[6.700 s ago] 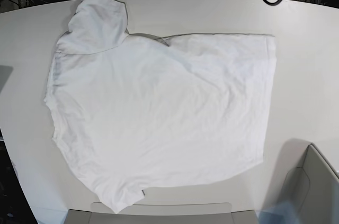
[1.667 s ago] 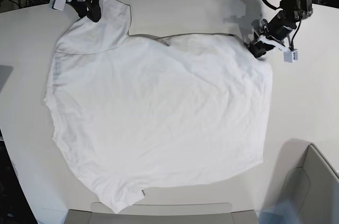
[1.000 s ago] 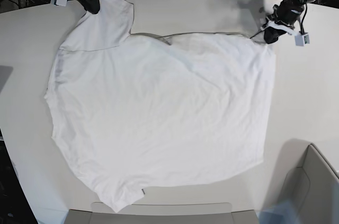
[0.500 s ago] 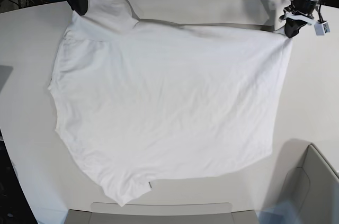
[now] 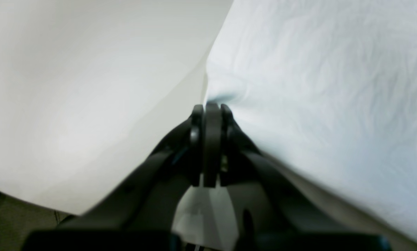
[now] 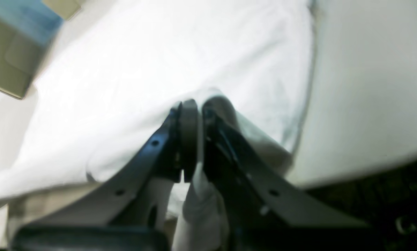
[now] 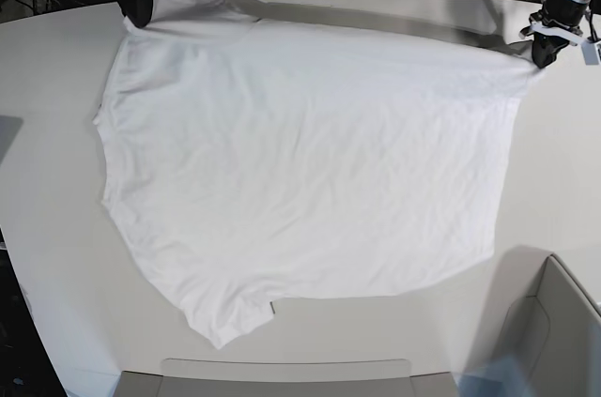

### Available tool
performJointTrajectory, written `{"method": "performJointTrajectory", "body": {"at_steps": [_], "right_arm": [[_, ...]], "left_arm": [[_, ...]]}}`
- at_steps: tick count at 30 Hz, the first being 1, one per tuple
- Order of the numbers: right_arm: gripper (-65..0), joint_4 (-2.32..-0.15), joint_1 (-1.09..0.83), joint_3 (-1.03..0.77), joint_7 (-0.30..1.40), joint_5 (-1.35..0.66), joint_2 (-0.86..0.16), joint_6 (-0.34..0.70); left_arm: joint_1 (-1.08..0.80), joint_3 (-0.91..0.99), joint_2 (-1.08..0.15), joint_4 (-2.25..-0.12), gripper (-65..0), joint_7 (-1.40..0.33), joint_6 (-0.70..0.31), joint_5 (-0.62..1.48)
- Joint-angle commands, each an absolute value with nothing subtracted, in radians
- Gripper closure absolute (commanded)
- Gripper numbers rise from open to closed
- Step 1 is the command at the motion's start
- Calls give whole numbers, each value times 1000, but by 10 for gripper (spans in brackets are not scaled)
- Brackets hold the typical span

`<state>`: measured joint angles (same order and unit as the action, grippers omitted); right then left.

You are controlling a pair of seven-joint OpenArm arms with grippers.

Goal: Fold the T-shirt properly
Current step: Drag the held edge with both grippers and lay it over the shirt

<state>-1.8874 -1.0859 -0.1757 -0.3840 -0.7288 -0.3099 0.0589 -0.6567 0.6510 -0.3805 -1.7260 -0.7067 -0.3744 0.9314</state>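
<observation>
T-shirt (image 7: 300,162) farther up, between tools

The base camera looks down from high up at the whole table (image 7: 56,87). Each wrist camera sits very close behind its gripper, looking along it. All share the T-shirt (image 7: 300,162).

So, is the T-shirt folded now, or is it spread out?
Spread out. The T-shirt lies open as one wide sheet on the table, with no fold across its body; its far edge is lifted.
</observation>
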Motion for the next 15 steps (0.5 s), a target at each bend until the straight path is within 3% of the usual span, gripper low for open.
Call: {"method": "performJointTrajectory", "body": {"at_steps": [1, 7, 15], "right_arm": [[0, -1911, -1087, -185, -384, -730, -318, 68], [0, -1949, -909, -286, -84, -716, -320, 68], [0, -2006, -664, -346, 252, -615, -314, 71]], "left_arm": [[-642, 661, -406, -1742, 0, -679, -374, 937], [-521, 665, -404, -1741, 0, -757, -371, 903], [-283, 662, -357, -1741, 0, -906, -315, 708]]}}
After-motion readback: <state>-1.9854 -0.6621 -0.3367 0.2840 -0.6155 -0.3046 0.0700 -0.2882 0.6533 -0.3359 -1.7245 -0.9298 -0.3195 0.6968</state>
